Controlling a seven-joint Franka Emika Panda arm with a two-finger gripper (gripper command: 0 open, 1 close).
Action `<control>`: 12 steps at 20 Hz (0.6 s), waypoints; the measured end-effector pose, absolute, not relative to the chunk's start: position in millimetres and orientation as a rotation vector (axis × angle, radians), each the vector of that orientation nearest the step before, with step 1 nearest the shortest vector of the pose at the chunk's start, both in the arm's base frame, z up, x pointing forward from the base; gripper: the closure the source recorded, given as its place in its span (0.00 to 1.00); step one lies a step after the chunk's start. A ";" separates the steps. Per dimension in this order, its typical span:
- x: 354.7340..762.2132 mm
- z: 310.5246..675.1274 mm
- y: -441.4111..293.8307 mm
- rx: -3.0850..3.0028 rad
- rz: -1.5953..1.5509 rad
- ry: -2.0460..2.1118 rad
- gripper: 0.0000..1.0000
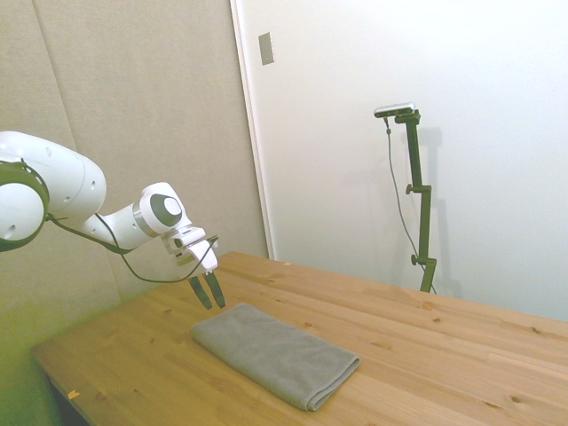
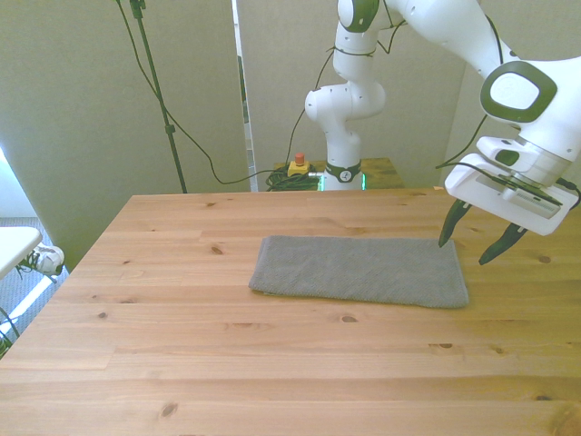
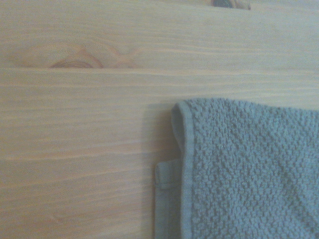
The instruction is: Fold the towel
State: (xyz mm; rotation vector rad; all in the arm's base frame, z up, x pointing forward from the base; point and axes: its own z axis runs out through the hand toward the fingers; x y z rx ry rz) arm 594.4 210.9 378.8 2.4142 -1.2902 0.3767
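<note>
Hovering just above one short end of the folded grey towel (image 2: pixel 360 271), the hand (image 2: pixel 483 242) hung released, fingers spread, over the wooden desk (image 2: pixel 272 363).

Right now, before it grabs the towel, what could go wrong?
1. The towel lies in layers; the wrist view shows a lower layer's corner sticking out, so a pinch may lift only the top.
2. The open end effector hovers beyond the towel's end; a straight descent could hit bare table.
</note>
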 end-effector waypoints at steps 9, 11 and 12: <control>597.0 348.3 270.0 2.282 0.417 -1.196 0.00; 599.7 343.2 272.4 2.263 0.407 -1.191 0.00; 601.5 341.1 270.6 2.249 0.405 -1.190 0.00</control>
